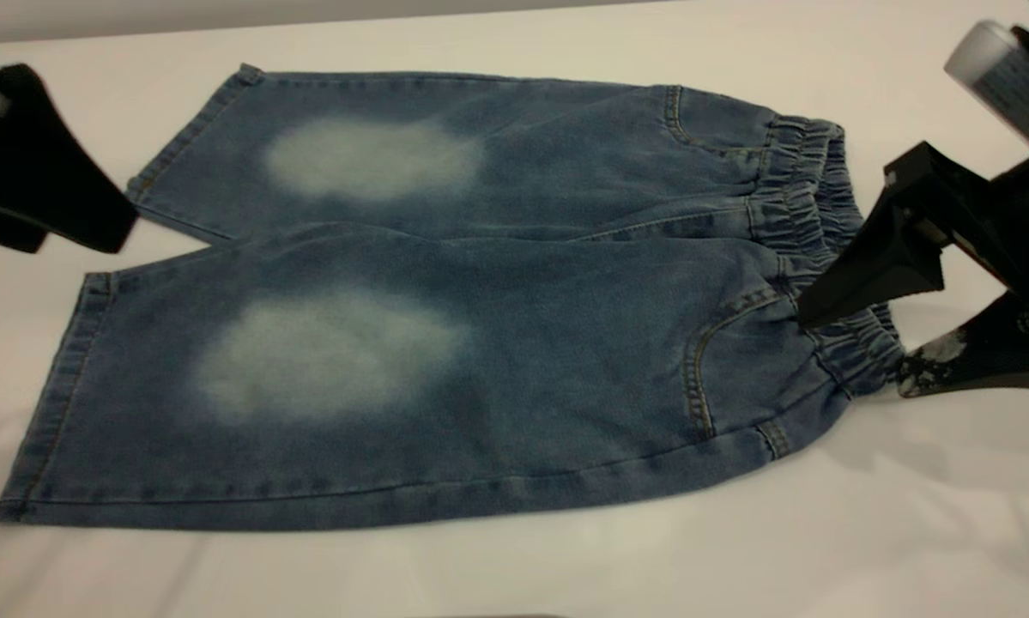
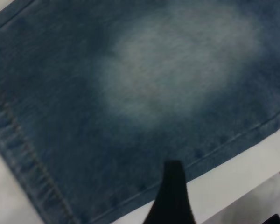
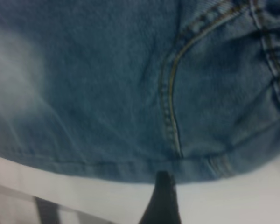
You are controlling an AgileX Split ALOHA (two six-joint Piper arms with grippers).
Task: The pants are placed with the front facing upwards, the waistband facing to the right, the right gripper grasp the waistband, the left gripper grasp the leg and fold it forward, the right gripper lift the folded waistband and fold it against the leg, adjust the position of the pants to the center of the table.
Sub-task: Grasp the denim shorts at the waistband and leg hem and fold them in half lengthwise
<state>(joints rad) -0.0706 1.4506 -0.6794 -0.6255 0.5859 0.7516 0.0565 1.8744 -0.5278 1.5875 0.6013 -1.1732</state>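
The blue denim pants (image 1: pixel 480 343) lie flat on the white table (image 1: pixel 909 515), front up, with both legs pointing left. The gathered waistband (image 1: pixel 802 202) is at the right. My right gripper (image 1: pixel 853 352) is open at the near end of the waistband, one finger (image 1: pixel 866 266) over the band and the other above the table beside it. In the right wrist view a single finger (image 3: pixel 161 200) shows at the pants' (image 3: pixel 107 93) near edge below the pocket seam. My left gripper (image 1: pixel 72 232) is open just left of the far leg's hem (image 1: pixel 192 133). One of its fingers (image 2: pixel 173 196) lies over the leg's (image 2: pixel 130 116) edge.
Bare table surrounds the pants, with a wide strip along the front (image 1: pixel 514 575) and more at the right rear (image 1: pixel 892 69). The right arm's grey housing (image 1: pixel 999 73) is at the upper right corner.
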